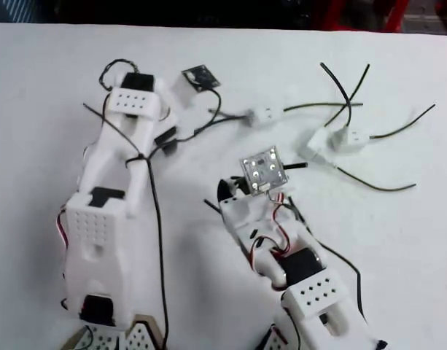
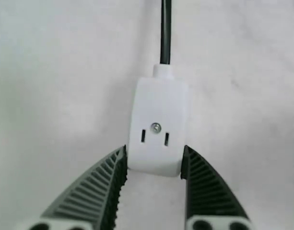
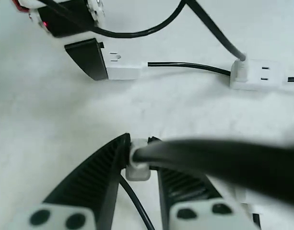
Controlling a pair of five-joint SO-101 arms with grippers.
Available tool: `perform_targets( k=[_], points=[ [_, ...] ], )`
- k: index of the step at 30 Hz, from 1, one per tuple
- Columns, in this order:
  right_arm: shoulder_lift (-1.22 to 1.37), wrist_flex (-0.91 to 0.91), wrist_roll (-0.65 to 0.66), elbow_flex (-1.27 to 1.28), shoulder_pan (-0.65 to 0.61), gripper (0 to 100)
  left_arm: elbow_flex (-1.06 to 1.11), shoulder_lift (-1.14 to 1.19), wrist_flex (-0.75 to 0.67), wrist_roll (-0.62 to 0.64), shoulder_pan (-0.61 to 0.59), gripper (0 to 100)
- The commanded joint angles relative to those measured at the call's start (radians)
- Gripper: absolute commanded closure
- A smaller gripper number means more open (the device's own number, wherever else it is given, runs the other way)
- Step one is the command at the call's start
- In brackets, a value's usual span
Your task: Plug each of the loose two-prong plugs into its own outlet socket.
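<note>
My left pincer [image 2: 154, 154] is clamped on the sides of a white outlet socket [image 2: 158, 115], which lies on the tabletop [image 1: 41, 109] left of its middle, towards the far edge. Its black cord [image 2: 166, 28] runs away from me. My right pincer [image 3: 138, 146] grips a small white plug [image 3: 137, 171] near the tabletop's middle, and a second socket [image 3: 259, 74] lies beyond it.

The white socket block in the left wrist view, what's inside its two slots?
No prongs sit in either slot of the socket block; a small screw sits near them. Deeper inside the slots is too dark to see, and the jaws cover parts of its sides.
</note>
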Motion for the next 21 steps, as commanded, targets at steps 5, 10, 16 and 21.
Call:
perform_targets(
  k=[5, 10, 16, 21],
  points=[
    [-0.022, -0.085, -0.014, 0.002, 0.059, 98.1, -0.020, -0.182, 0.196, 0.077, 0.002, 95],
    [-0.022, -0.145, -0.029, 0.017, 0.119, 98.1, 0.097, -0.288, 0.233, 0.100, 0.015, 95],
    [-0.022, -0.150, -0.069, 0.015, 0.140, 98.1, 0.500, -0.599, 0.124, 0.101, 0.051, 95],
    [-0.022, -0.150, -0.069, 0.015, 0.140, 98.1, 0.945, -0.937, -0.083, 0.101, 0.085, 95]
  ],
)
